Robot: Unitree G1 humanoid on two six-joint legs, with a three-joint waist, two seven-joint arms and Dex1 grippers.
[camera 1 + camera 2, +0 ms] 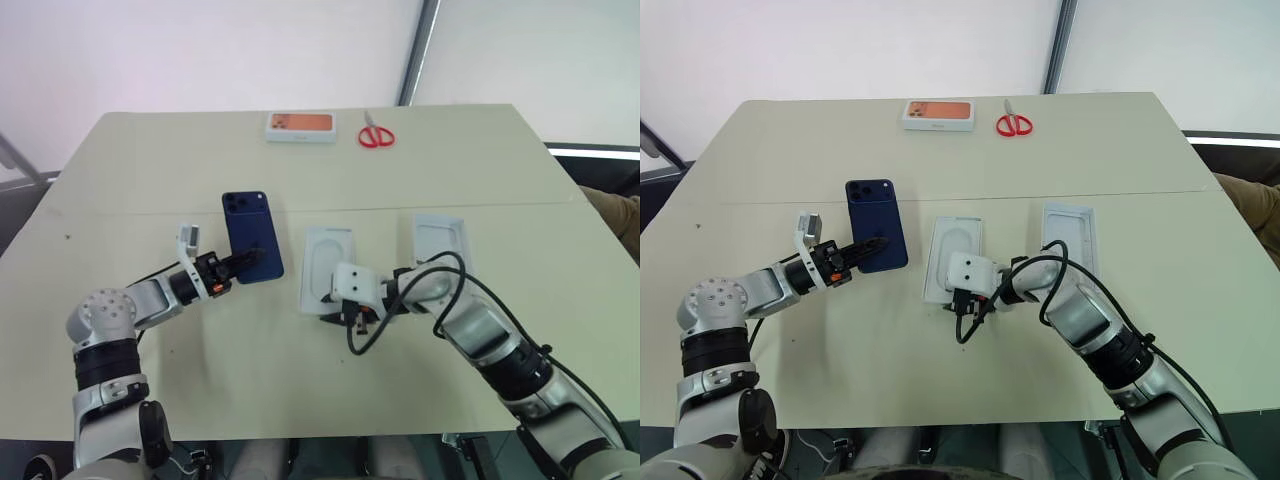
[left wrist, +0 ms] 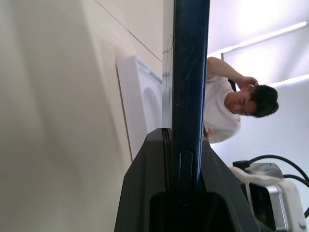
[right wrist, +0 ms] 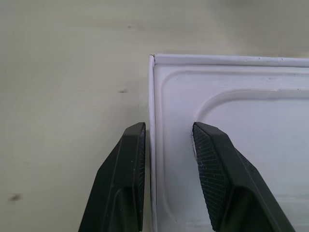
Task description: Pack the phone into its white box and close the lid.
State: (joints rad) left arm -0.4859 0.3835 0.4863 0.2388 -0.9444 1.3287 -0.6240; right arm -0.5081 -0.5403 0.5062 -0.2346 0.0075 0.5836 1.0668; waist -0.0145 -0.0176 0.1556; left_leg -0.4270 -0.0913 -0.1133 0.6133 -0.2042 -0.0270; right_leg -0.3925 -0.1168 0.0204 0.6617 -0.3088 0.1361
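My left gripper point(image 1: 238, 266) is shut on the near end of the dark navy phone point(image 1: 250, 236), holding it above the table with its back and camera cluster facing up. In the left wrist view the phone point(image 2: 190, 72) stands edge-on between the black fingers point(image 2: 149, 164). The white box point(image 1: 327, 262) lies at the table's middle. My right gripper point(image 3: 166, 128) is at its near corner, open, one finger outside the thin rim point(image 3: 151, 96) and one inside, with slack between them. The lid point(image 1: 440, 240) lies open-side up just right of the box.
An orange-topped white box point(image 1: 300, 125) and red scissors point(image 1: 376, 135) lie along the far edge of the beige table point(image 1: 150, 170). A person in a white shirt point(image 2: 227, 111) is beyond the table. A black cable point(image 1: 440, 270) loops over my right wrist.
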